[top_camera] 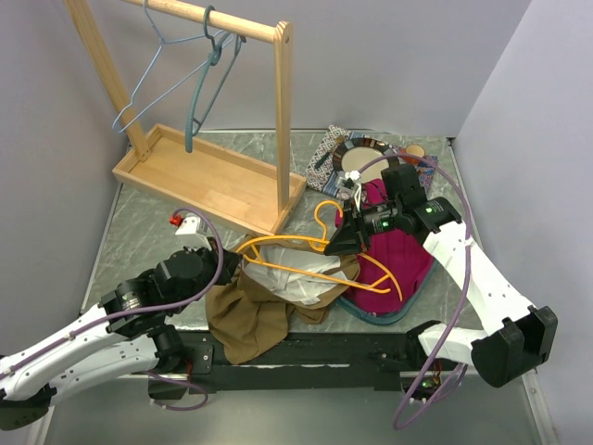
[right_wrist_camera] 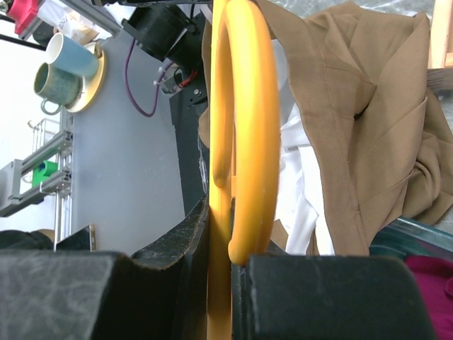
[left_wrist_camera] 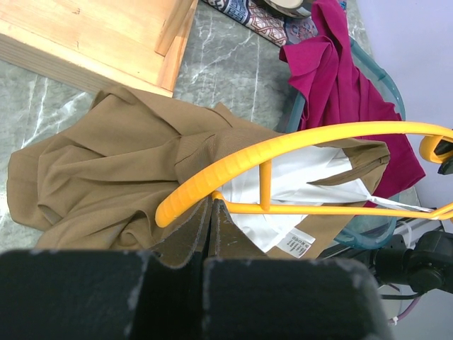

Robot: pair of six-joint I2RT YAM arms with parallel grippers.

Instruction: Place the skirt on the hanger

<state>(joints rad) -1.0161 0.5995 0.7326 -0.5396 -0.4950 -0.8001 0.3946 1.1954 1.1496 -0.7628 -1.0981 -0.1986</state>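
The skirt (left_wrist_camera: 106,170), brown with a white lining, lies crumpled on the table (top_camera: 130,232) near the arms' bases, just right of the left arm, with its waist end turned toward the right. The orange hanger (left_wrist_camera: 283,145) lies across that waist end, and the lining shows through its frame. The right pincer (right_wrist_camera: 226,265) is clamped on the hanger's top bar beside the hook and holds it from the right side, in front of a magenta garment (top_camera: 403,255). The left pincer (left_wrist_camera: 212,212) sits at the hanger's left shoulder. Its jaws are pressed together with only a thin slit between them, right where the brown cloth meets the orange bar. I cannot tell whether they pinch a fold of skirt, the bar, or nothing. As far as the views show, the task is about midway. Hanger and skirt are together and both arms are engaged, but the cloth is not yet carried by the hanger. Most of it spreads loose on the table to the left and near side, and no part clearly wraps the lower bar or the shoulders. What is left, I judge, is to work the waistband over or through the hanger so that it bears the skirt. After that it may go to the wooden rack (top_camera: 213,190) at the far left.
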